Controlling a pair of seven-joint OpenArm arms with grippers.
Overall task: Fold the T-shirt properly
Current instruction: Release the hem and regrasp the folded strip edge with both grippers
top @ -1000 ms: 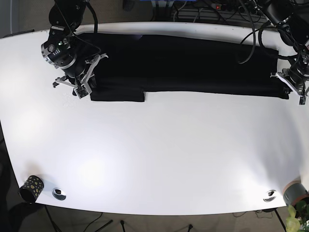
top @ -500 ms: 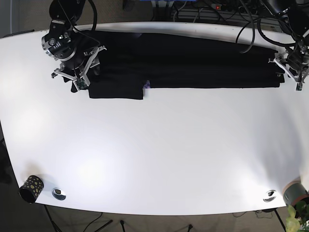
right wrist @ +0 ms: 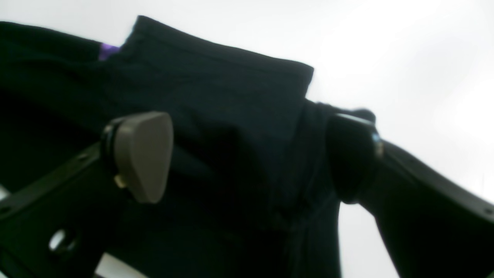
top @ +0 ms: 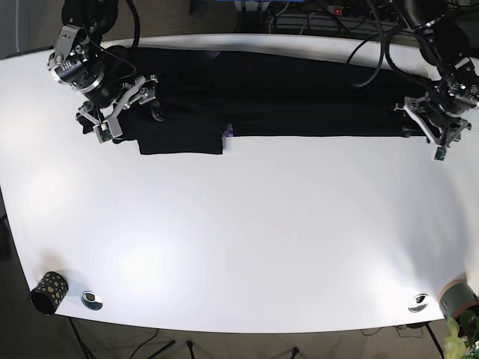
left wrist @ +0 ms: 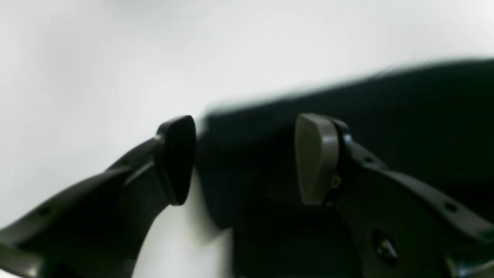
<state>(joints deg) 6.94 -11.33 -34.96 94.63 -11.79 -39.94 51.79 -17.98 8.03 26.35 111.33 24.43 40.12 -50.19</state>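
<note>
T-shirt (left wrist: 386, 116) edge blurred, cut off at right, cloth between jaws unclear

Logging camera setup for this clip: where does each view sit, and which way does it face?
Base: overhead, looking down on the table, the shirt and both arms.
Left wrist: on the left gripper, looking past its open jaws at the shirt edge.
Right wrist: on the right gripper, jaws open over a sleeve.
Shared: all three show the shirt on the table.
</note>
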